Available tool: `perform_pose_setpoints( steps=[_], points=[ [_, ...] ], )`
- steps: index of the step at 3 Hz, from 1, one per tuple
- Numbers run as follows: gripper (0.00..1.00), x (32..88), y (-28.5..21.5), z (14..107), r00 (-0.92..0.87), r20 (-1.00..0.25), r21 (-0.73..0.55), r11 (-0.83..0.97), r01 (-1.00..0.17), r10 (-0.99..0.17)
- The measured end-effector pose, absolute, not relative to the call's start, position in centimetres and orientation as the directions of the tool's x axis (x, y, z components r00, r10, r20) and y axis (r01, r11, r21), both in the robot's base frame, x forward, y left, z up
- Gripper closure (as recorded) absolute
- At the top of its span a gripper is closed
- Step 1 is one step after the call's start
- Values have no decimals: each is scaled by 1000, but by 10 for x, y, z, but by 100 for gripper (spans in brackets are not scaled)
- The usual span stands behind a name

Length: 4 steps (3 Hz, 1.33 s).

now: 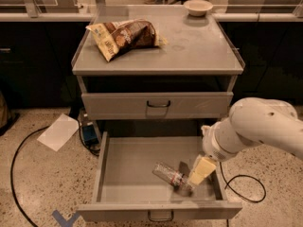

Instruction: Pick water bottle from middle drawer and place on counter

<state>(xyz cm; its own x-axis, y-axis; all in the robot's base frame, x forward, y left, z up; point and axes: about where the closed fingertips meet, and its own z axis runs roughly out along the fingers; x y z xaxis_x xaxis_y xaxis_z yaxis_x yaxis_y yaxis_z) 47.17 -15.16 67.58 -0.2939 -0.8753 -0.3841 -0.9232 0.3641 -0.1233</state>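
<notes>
The water bottle, small and clear with a red-and-white band, lies on its side in the pulled-out middle drawer, right of the drawer's middle. My gripper, on a white arm coming in from the right, hangs low inside the drawer just right of the bottle's near end, close to it or touching it. The counter is the grey cabinet top above.
A brown-and-cream snack bag lies on the counter's left part and a pale bowl at its back right. A closed drawer sits above the open one. On the floor are a sheet of paper and black cables.
</notes>
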Motion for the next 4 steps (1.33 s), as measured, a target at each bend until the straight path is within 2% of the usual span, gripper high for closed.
perform_pose_setpoints(
  steps=[1,3,4],
  points=[
    [0,482,-136,644,-313,-390,-130,389,-912,-866],
    [0,476,-116,578,-429,-423,-6,476,-880,-798],
    [0,476,-115,578,-429,-423,-6,476,-880,-798]
  ],
)
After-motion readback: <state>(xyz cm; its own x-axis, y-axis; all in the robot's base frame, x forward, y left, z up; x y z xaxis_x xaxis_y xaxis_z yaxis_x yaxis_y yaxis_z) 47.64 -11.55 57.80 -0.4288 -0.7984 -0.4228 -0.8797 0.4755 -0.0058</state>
